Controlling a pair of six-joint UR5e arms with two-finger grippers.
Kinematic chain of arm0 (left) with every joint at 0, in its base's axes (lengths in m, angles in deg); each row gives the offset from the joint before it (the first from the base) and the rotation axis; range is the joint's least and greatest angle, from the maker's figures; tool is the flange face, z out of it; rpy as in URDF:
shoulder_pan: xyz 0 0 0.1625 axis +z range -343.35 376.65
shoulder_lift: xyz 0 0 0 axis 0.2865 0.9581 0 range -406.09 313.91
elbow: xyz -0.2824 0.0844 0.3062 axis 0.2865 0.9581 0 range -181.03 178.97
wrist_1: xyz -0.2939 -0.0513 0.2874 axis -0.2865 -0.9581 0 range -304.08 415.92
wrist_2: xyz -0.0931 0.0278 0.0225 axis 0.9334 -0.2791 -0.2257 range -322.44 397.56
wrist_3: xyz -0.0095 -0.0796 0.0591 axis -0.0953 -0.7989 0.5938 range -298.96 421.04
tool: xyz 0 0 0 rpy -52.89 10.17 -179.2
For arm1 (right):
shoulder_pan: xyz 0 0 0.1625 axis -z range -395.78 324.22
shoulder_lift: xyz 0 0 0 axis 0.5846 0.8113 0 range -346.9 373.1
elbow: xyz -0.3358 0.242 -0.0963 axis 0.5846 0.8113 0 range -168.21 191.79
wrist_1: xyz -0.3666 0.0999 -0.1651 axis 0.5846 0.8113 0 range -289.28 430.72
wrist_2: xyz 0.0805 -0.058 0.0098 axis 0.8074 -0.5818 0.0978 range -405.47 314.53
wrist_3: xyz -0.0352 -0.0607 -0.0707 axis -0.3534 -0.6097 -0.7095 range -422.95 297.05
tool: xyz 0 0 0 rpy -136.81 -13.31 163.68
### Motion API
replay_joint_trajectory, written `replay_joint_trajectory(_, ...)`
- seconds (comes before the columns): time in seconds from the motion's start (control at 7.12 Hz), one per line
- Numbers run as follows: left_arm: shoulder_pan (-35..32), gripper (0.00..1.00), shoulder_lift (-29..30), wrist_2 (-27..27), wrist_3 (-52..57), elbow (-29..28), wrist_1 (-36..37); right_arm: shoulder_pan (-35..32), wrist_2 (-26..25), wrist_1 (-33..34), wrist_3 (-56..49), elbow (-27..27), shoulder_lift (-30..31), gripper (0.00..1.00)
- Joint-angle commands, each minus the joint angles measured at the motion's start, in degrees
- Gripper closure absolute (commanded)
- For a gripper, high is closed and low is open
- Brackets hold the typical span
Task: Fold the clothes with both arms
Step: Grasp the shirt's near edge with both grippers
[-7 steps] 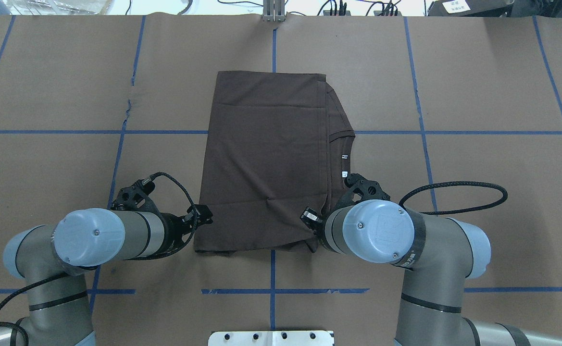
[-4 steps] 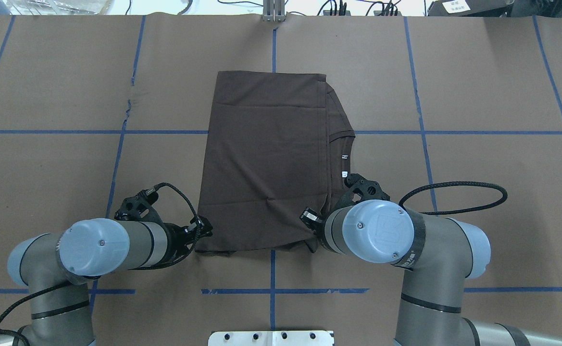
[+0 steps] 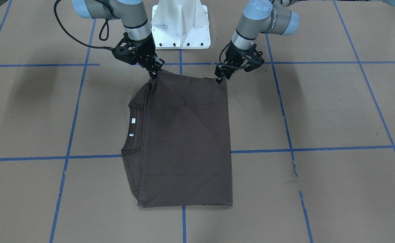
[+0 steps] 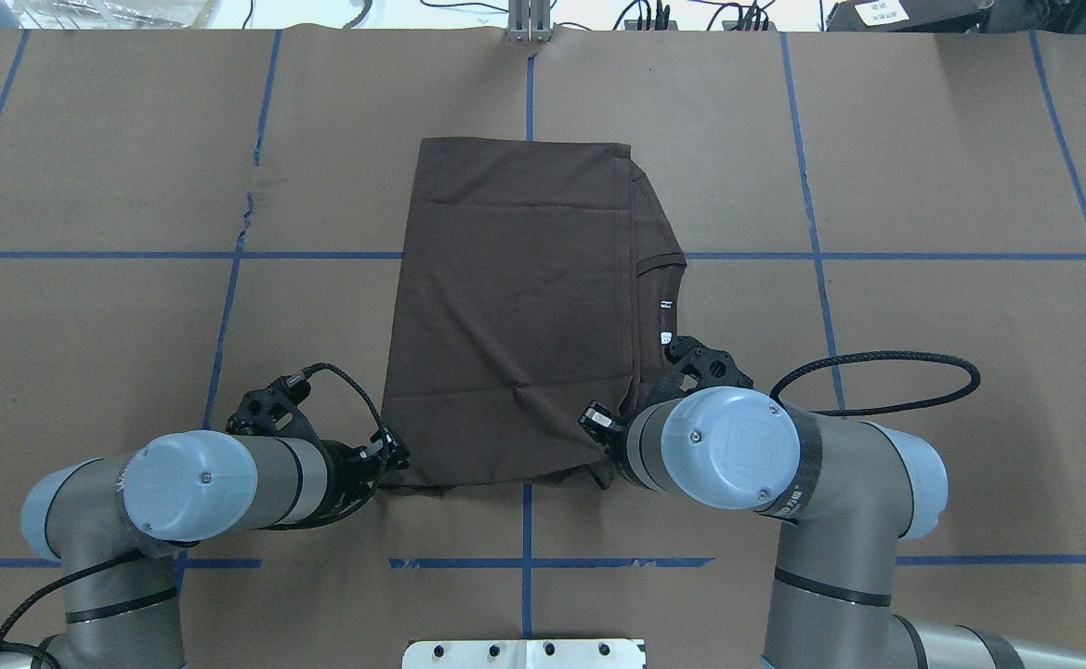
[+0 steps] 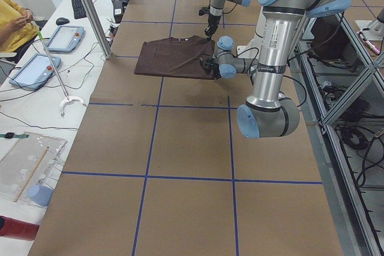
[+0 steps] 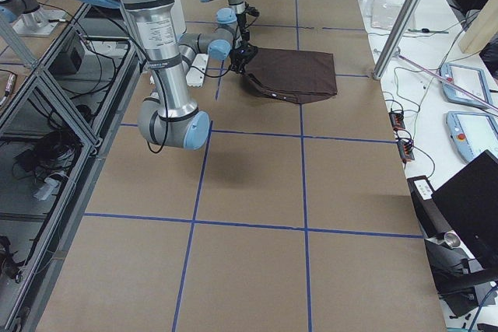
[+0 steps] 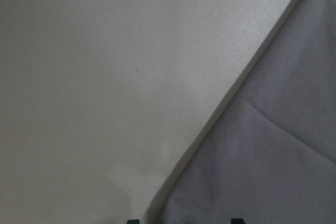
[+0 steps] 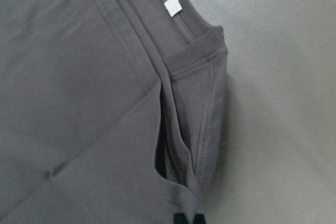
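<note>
Though flat, T-shirt (image 3: 183, 141) in right tool (image 3: 154, 74)

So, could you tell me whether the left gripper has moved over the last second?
Yes: the left gripper slid back toward the robot, nearer the blue tape line.

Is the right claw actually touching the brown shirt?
Touching. In the right wrist view the right gripper pinches a fold of the shirt; the front view shows that corner tented up.

Folded brown T-shirt (image 8: 79, 87), white tag (image 8: 173, 6) by the collar (image 8: 202, 52) — gripper (image 8: 189, 217) pinching its edge.
</note>
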Motion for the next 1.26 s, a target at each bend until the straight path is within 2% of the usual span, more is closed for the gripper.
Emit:
replay_joint_trajectory(0.0,0.1,0.61,-0.2,0.0,0.0,-0.5,0.1,0.0,0.0,0.0,0.0,-0.3,0.0,1.00)
replay_joint_trajectory(0.14,0.1,0.69,-0.2,0.0,0.0,-0.6,0.1,0.0,0.0,0.0,0.0,-0.3,0.0,1.00)
replay_joint_trajectory(0.28,0.1,0.90,-0.2,0.0,0.0,-0.5,0.1,0.0,0.0,0.0,0.0,-0.2,0.1,1.00)
replay_joint_trajectory(0.42,0.1,1.00,-0.1,0.1,0.0,-0.5,0.1,0.0,0.0,0.0,0.0,-0.3,0.1,1.00)
replay_joint_trajectory(0.84,0.0,1.00,0.4,0.4,0.1,2.6,3.0,-0.1,0.1,0.0,-0.1,-0.3,0.9,1.00)
replay_joint_trajectory(0.98,-0.1,1.00,0.2,0.5,0.1,6.8,3.1,-0.1,0.3,-0.5,-0.2,-0.9,3.3,1.00)
replay_joint_trajectory(1.12,0.0,1.00,0.2,1.7,0.1,11.1,3.1,0.2,0.4,0.2,0.1,-6.6,5.4,1.00)
